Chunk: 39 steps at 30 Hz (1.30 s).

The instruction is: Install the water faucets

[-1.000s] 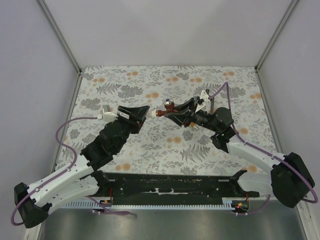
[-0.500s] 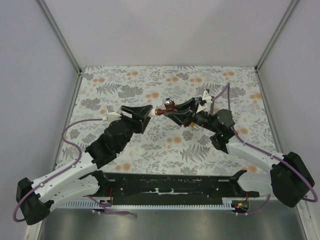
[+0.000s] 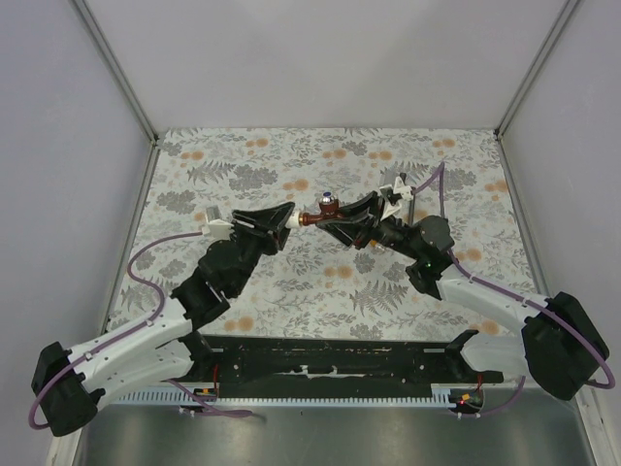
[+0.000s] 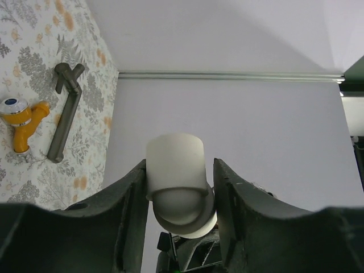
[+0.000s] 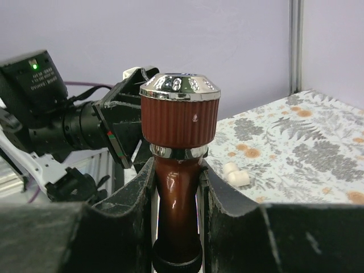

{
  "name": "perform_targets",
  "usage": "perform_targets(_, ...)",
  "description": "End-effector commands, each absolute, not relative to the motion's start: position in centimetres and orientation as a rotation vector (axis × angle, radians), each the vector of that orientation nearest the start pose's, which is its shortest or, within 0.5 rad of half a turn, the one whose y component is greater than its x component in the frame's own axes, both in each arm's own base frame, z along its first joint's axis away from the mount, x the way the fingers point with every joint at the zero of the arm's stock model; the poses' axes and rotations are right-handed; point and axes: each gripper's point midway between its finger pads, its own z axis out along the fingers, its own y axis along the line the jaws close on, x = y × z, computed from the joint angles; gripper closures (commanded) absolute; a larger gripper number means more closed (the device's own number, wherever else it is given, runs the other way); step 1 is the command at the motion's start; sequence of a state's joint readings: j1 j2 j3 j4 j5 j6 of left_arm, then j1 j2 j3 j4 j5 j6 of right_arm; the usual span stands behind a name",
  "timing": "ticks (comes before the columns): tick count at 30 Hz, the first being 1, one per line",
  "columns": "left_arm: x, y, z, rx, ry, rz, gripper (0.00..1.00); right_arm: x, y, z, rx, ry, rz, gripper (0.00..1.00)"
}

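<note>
My right gripper point(image 5: 177, 170) is shut on the reddish-brown water faucet point(image 5: 179, 116), which stands upright with its ribbed knob and chrome cap on top. From above, this faucet point(image 3: 330, 205) hangs over the middle of the table, between my right gripper point(image 3: 324, 219) and my left gripper point(image 3: 288, 219). The left gripper point(image 4: 179, 170) is shut on a white elbow fitting point(image 4: 176, 165), which points toward the faucet. An orange water faucet point(image 4: 20, 122) lies on the flowered cloth. Where the faucet's threaded end meets the fitting can be seen from above.
A dark grey T-shaped tool point(image 4: 64, 116) lies beside the orange faucet. Another white elbow fitting point(image 5: 236, 174) lies on the cloth beyond the left arm. The flowered cloth point(image 3: 252, 165) is bounded by grey walls at the back and sides.
The left gripper has moved right toward the reddish-brown faucet and its jaws have closed in on the white fitting. The right gripper has kept its hold, shifting only slightly.
</note>
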<state>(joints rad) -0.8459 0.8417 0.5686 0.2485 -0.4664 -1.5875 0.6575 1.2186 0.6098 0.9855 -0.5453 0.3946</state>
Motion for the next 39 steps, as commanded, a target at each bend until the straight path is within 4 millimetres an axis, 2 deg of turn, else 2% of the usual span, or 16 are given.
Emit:
perform_targets(1, 25.6, -21.7, 32.8, -0.919, 1.322, -1.528, 0.97, 23.0, 31.1, 33.9, -0.56, 1.131, 1.315, 1.0)
perform_targets(7, 24.0, -21.4, 36.6, -0.648, 1.144, -1.552, 0.98, 24.0, 30.8, 33.5, -0.247, 1.311, 1.513, 1.0)
perform_targets(11, 21.3, -22.1, 39.3, -0.279, 1.048, -1.458, 0.98, 24.2, 31.2, 32.9, -0.035, 1.43, 1.703, 1.0)
perform_targets(15, 18.1, -23.3, 41.5, 0.08, 0.938, -1.344, 0.98, 23.6, 32.1, 32.8, 0.068, 1.503, 1.865, 1.0)
perform_targets(20, 14.6, -24.2, 42.5, 0.398, 0.853, -1.248, 0.98, 23.3, 32.5, 32.8, 0.199, 1.52, 2.026, 0.99)
perform_targets(23, 13.8, -24.2, 42.7, 0.506, 0.853, -1.179, 0.98, 23.3, 32.4, 32.6, 0.243, 1.518, 2.071, 0.94)
perform_targets(26, 13.5, -23.8, 42.6, 0.549, 0.861, -1.123, 0.98, 23.4, 32.4, 32.3, 0.255, 1.527, 2.06, 0.83)
perform_targets(28, 14.0, -23.3, 42.6, 0.517, 0.877, -1.097, 0.98, 23.4, 32.4, 32.5, 0.233, 1.517, 2.047, 0.68)
perform_targets(32, 16.1, -21.7, 41.5, 0.336, 0.955, -1.077, 0.98, 23.5, 31.9, 33.0, 0.173, 1.479, 1.974, 0.42)
perform_targets(34, 17.3, -20.6, 41.0, 0.213, 0.985, -1.073, 0.98, 23.9, 31.5, 32.6, 0.144, 1.481, 1.909, 0.3)
perform_targets(35, 17.6, -20.3, 40.5, 0.165, 1.003, -1.088, 0.98, 24.0, 31.1, 32.6, 0.128, 1.473, 1.874, 0.18)
perform_targets(36, 18.3, -19.7, 40.1, 0.097, 1.02, -1.09, 0.98, 24.3, 30.8, 32.4, 0.11, 1.473, 1.83, 0.02)
perform_targets(39, 19.7, -18.5, 38.3, -0.083, 1.074, -1.112, 0.98, 25.0, 29.3, 32.1, 0.052, 1.457, 1.701, 0.02)
